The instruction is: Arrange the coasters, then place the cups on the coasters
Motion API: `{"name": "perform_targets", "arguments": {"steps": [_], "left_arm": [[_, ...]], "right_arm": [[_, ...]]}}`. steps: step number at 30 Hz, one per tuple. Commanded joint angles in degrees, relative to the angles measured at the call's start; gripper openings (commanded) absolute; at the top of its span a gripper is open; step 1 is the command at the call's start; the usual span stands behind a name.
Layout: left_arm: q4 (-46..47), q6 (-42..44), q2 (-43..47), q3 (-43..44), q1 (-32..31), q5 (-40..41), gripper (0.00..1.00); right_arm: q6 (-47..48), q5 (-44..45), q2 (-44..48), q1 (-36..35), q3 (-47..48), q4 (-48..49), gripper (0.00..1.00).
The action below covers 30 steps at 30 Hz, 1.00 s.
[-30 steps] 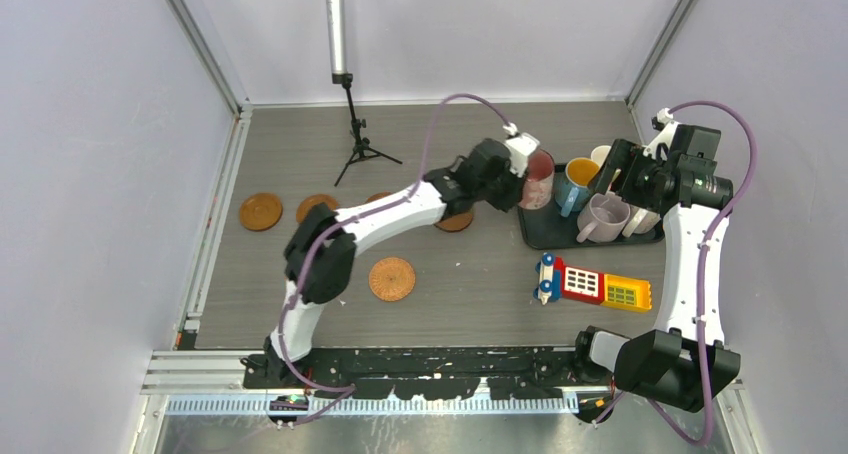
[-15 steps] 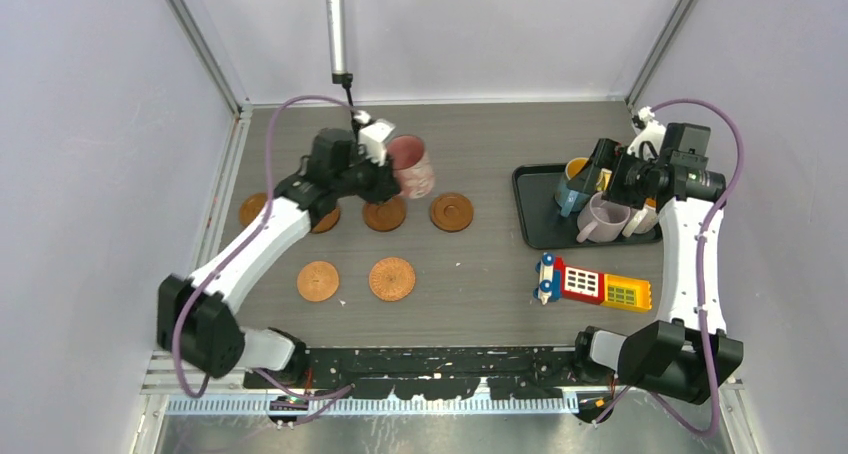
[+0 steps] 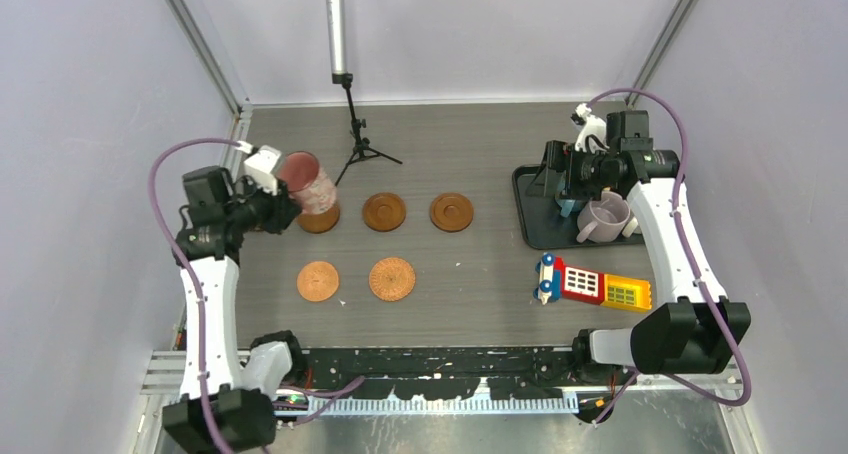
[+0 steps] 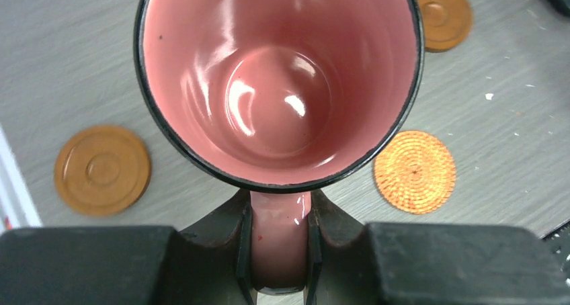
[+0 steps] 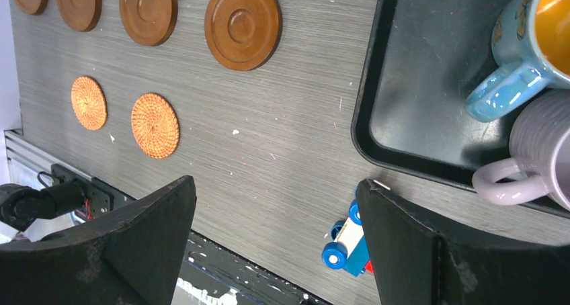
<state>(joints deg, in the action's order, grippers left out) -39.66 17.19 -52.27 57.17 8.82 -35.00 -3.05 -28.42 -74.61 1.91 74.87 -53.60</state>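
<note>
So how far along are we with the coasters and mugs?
Done: six coasters lie out on the table, four dark, two woven. In hand: the left gripper holds the pink mug by its handle, not yet on a coaster. Left: setting it down, then the blue mug and lilac mug on the tray near the open right gripper.

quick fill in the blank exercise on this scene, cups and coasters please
1. The left fingers grip the pink mug by its ____.
2. The right fingers are ____, holding nothing.
3. The right wrist view shows ____ woven coasters.
4. The lilac mug stands on the black ____.
Answers: handle; open; two; tray
</note>
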Motion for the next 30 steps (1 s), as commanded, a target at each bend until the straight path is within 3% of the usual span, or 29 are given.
{"name": "perform_targets", "arguments": {"steps": [1, 6, 14, 17, 30], "left_arm": [[-1.2, 10.4, -3.8, 3.9, 13.4, -14.3, 0.0], [-2.0, 17.7, -12.6, 7.2, 23.2, -17.7, 0.0], [1.6, 30.2, -25.9, 11.6, 30.3, -18.1, 0.0], [2.5, 35.0, -29.7, 12.9, 31.3, -18.4, 0.0], [13.1, 35.2, -39.0, 11.4, 31.7, -15.6, 0.0]], "right_arm": [[-0.7, 1.2, -0.8, -1.6, 4.0, 1.4, 0.93], [-0.5, 1.7, -1.0, -1.9, 4.3, 1.3, 0.93], [-0.4, 1.9, -0.8, -1.9, 3.8, 1.4, 0.93], [-0.7, 2.2, -0.7, -1.9, 3.4, 1.6, 0.93], [-1.2, 4.6, -0.6, -1.9, 3.0, 1.5, 0.93]]}}
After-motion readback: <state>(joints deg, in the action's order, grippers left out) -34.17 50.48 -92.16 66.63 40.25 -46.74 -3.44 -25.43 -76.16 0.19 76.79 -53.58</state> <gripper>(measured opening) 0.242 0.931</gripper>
